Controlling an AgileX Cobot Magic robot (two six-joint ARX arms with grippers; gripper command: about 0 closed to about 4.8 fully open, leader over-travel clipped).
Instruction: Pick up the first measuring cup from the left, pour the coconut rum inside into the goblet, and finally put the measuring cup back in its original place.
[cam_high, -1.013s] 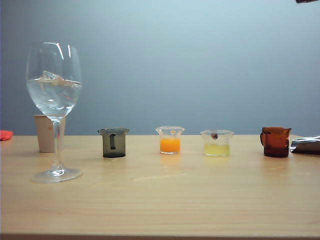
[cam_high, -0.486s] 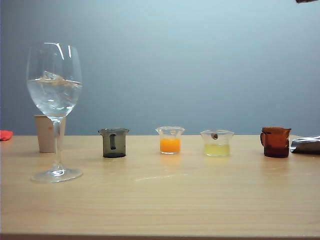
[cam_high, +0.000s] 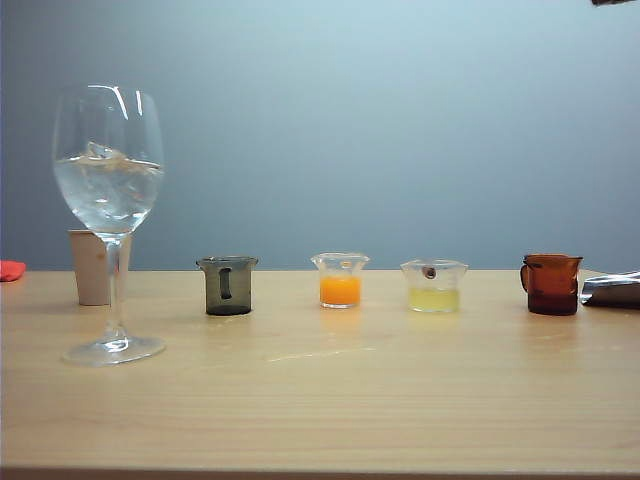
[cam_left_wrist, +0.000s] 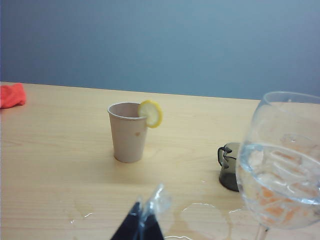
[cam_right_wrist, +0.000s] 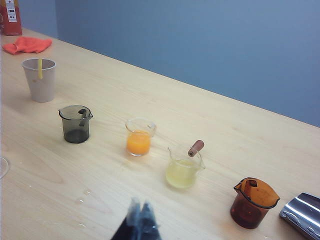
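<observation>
Exterior view: measuring cup (cam_high: 228, 286) looks empty, upright nr table's (cam_high: 320, 400) far edge, goblet (cam_high: 108, 190) filled; left gripper (cam_left_wrist: 142, 225) & right gripper (cam_right_wrist: 141, 220) both closed, empty — task prob. done.

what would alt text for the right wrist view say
Four small cups stand in a row on a wooden table: the grey-green measuring cup, a cup of orange liquid, one of pale yellow liquid and an amber cup. The shut right gripper hovers above the near edge.

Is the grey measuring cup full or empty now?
Empty, apparently: the measuring cup stands upright on the table, with no liquid visible through its wall in the right wrist view.
</observation>
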